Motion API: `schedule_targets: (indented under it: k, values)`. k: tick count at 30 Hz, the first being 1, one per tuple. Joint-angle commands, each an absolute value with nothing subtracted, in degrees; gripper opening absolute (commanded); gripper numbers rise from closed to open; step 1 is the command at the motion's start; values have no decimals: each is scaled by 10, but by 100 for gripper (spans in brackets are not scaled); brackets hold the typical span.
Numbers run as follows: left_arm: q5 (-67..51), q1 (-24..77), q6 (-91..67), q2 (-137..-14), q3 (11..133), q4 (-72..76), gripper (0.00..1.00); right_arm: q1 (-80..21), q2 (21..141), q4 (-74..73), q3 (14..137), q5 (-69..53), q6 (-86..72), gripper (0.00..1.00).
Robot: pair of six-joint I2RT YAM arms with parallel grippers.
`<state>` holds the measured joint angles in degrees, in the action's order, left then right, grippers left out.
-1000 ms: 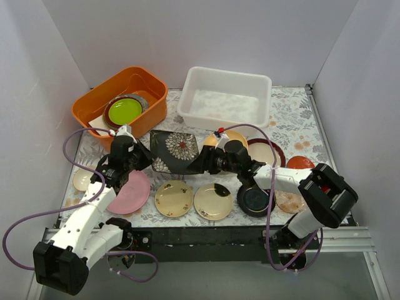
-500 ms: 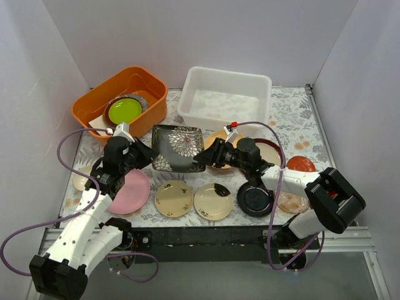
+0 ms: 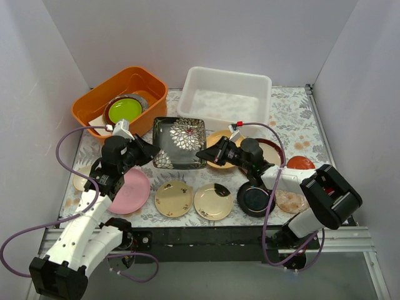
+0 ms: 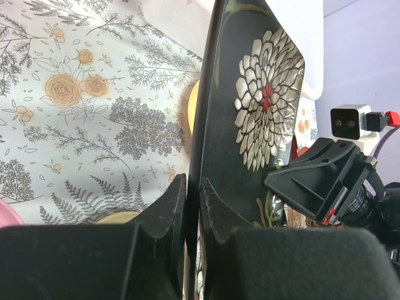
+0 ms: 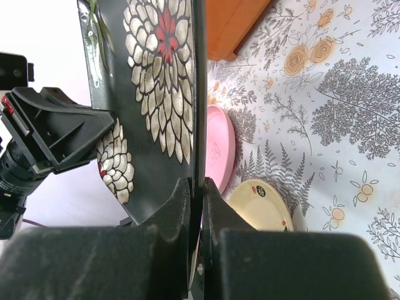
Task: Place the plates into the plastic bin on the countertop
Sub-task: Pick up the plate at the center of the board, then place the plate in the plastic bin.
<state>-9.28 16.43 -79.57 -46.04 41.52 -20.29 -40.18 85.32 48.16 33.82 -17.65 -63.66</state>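
A black square floral plate (image 3: pixel 180 142) hangs tilted above the countertop (image 3: pixel 287 119), just in front of the white plastic bin (image 3: pixel 228 103). My left gripper (image 3: pixel 150 152) is shut on its left edge and my right gripper (image 3: pixel 201 154) on its right edge. In the left wrist view the plate (image 4: pixel 250 100) runs edge-on into the left gripper (image 4: pixel 192 187). The right wrist view shows the plate (image 5: pixel 150 81) pinched in the right gripper (image 5: pixel 197 184).
On the countertop lie a pink plate (image 3: pixel 131 192), two cream plates (image 3: pixel 174 198) (image 3: pixel 213 201), a glossy black plate (image 3: pixel 254 199), a speckled one (image 3: pixel 291 201) and an orange-red one (image 3: pixel 300 163). An orange tub (image 3: pixel 95 106) holds a lime-green plate (image 3: pixel 124 110).
My right gripper has closed onto the square plate's right edge. The plate, held from both sides, has risen and moved toward the white bin.
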Motion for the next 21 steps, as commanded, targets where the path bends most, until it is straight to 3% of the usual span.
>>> schedule_targets:
  k: [1, 6, 9, 14, 21]
  values:
    - [-131, 170, -818, -440, 439, -140, 0, -411, 817, 518, 352, -230, -564, 1]
    - [-120, 171, -803, -451, 455, -161, 9, -398, 776, 434, 375, -218, -512, 1]
    - [-112, 170, -795, -452, 461, -164, 21, -383, 766, 386, 398, -214, -483, 1]
    - [-108, 170, -781, -455, 475, -173, 49, -352, 750, 319, 438, -214, -445, 1]
    - [-110, 170, -779, -451, 475, -178, 66, -319, 725, 243, 473, -200, -402, 1]
